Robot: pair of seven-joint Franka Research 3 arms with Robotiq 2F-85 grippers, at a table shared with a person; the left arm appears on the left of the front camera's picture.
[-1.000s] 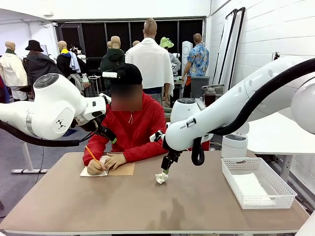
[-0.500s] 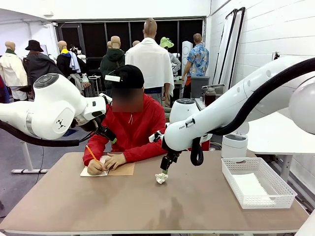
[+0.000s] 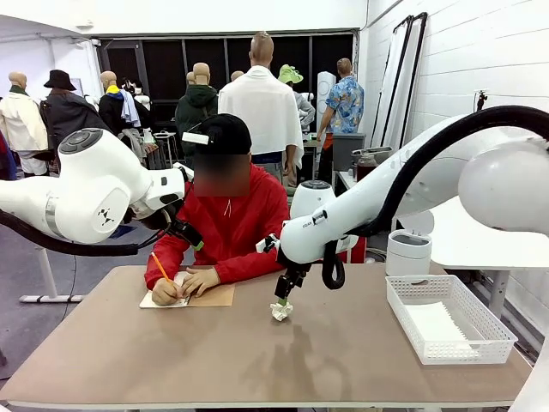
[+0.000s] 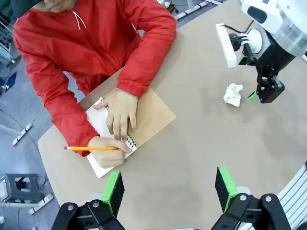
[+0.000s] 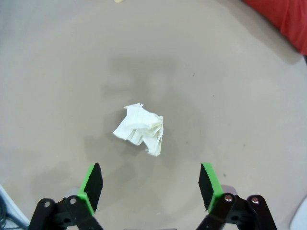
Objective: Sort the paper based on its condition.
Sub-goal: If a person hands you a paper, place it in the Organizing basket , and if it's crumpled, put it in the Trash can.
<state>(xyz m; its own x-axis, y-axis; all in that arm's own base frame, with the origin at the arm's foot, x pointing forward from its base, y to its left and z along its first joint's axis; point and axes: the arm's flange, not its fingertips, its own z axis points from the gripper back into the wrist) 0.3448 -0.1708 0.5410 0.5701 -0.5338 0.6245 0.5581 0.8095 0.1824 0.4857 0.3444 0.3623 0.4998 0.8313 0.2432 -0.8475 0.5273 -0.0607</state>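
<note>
A crumpled ball of white paper (image 3: 281,310) lies on the brown table, a little right of the person. My right gripper (image 3: 284,294) hangs just above it, pointing down. In the right wrist view the crumpled paper (image 5: 140,128) sits ahead of the open right gripper (image 5: 150,186), between and beyond the green pads, untouched. A smooth white sheet (image 3: 433,324) lies flat in the mesh tray (image 3: 463,352). My left gripper (image 4: 169,189) is open and holds nothing, high above the table near the person; from there I see the crumpled paper (image 4: 233,94) beside the right gripper (image 4: 261,93).
The person in a red jacket writes with a pencil (image 4: 91,148) in a spiral notebook (image 4: 152,120) with a brown cover at the table's far left. The white tray stands at the right edge. A white cylinder (image 3: 408,253) stands on the brown table behind the tray.
The right arm has shifted slightly left and its elbow has swung, keeping the gripper open over the crumpled paper. The paper and the left arm have not moved.
</note>
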